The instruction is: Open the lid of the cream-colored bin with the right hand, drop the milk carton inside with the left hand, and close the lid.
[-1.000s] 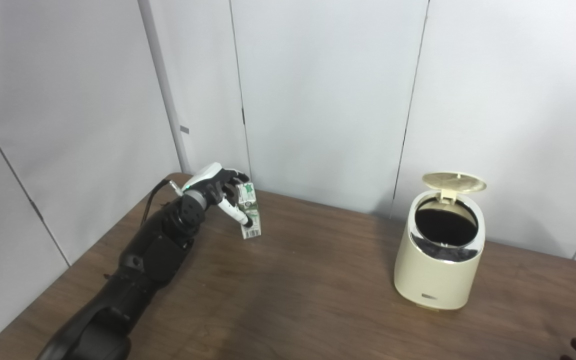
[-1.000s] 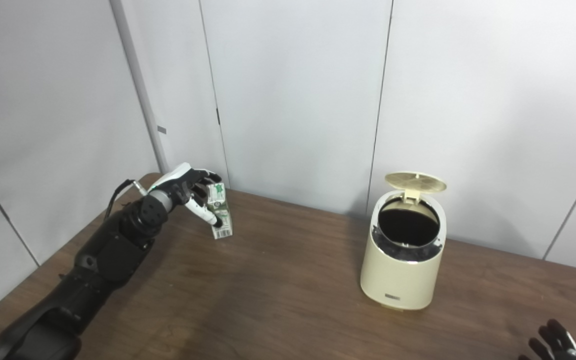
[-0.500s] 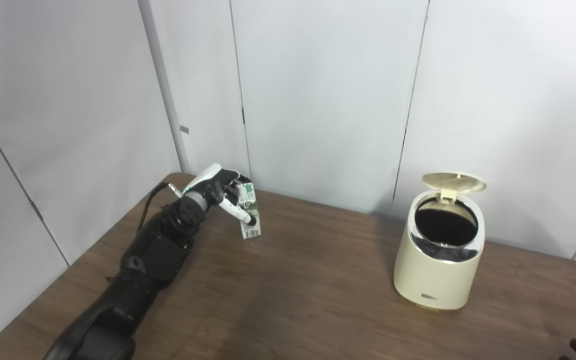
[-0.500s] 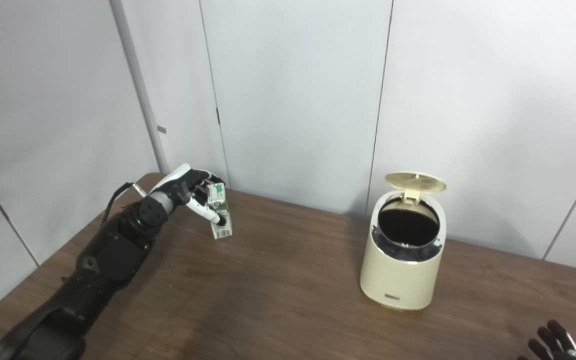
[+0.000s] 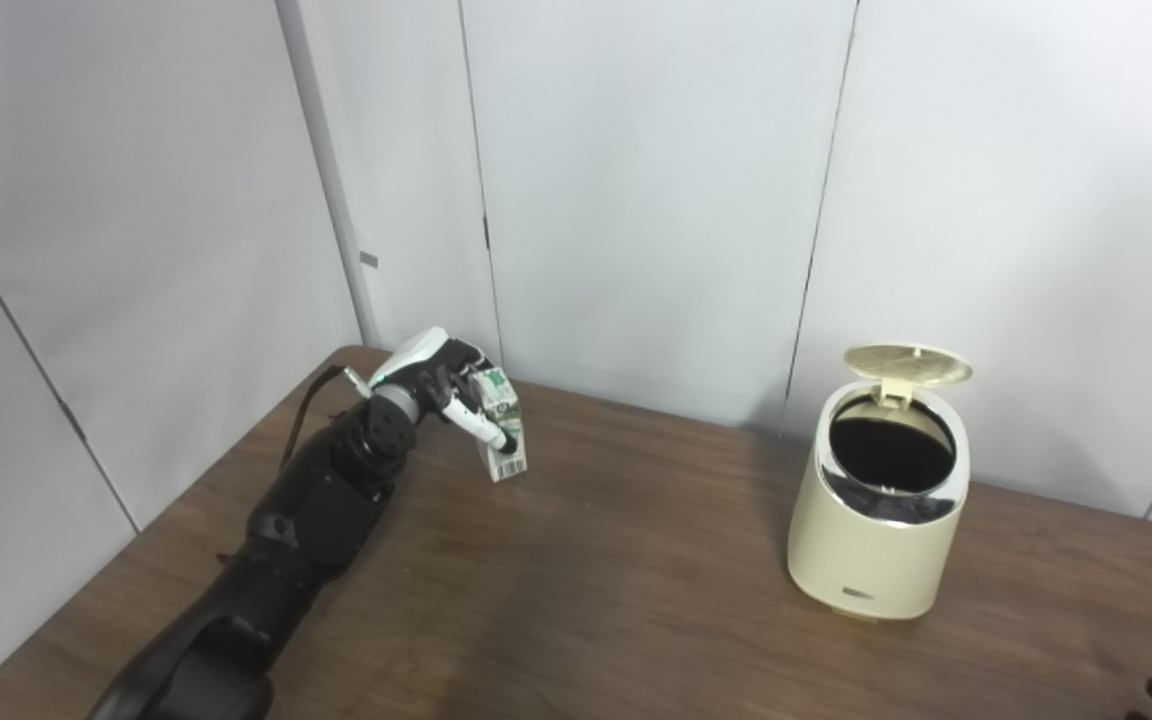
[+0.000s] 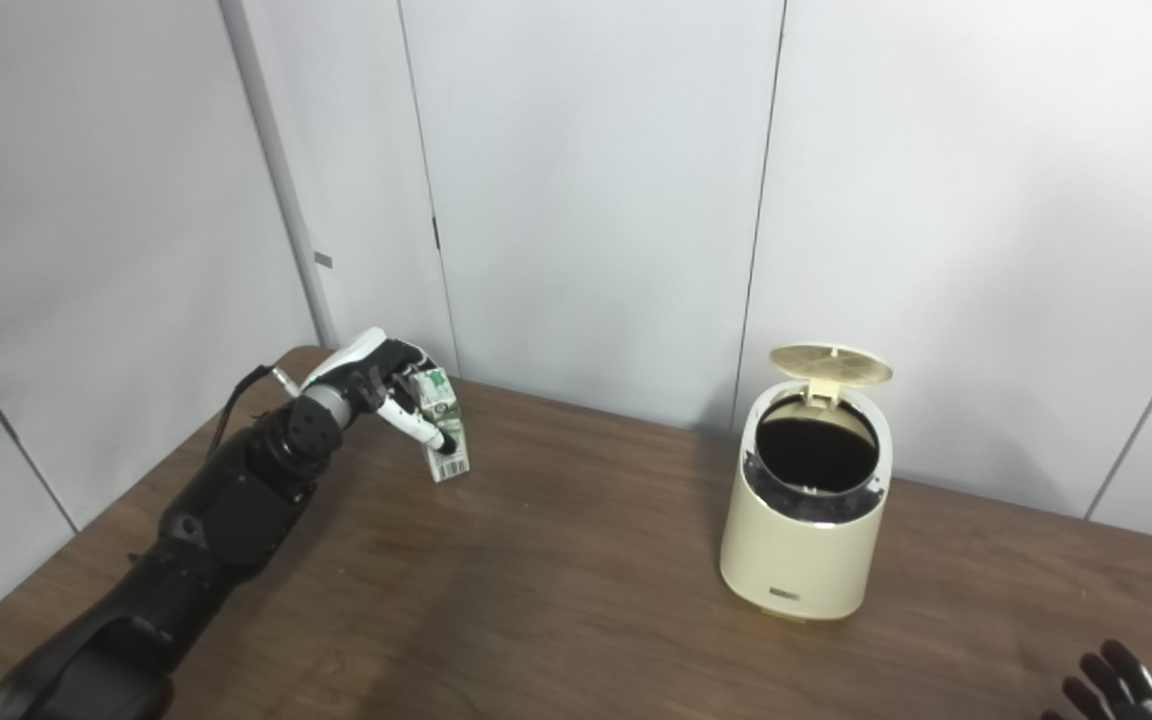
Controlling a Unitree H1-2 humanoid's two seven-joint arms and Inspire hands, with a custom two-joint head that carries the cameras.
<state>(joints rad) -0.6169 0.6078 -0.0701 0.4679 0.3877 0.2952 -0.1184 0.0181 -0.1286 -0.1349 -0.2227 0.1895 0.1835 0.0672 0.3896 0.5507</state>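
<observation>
So the left hand [image 5: 436,385] is way over at the far left corner of the tabletop [image 5: 586,580], and its fingers [image 5: 476,428] are wrapped around the carton [image 5: 501,425], a little green and white milk box. The fingers are curled shut on it, one white finger crossing the front face and the rest tucked around the side and back. The carton looks a bit tilted, top leaning toward the hand, and I honestly can't tell if its bottom edge is touching the wood or hanging just above it. The black arm runs in from the bottom left corner with a thin cable looping off near the wrist. The bin [image 5: 876,510] sits well apart from all that, on the right half of the tabletop, cream colored with a shiny chrome ring around the mouth. Its lid [image 5: 908,364] is already flipped up, standing open on the hinge at the back, and the inside just looks dark. The right hand [image 6: 1116,690] is barely in view, down at the bottom right corner, nowhere near the bin; only a few dark fingers poke into the picture, spread apart with nothing in them as far as I can see. Behind the tabletop are plain pale wall panels [image 5: 636,180] with thin seams.
</observation>
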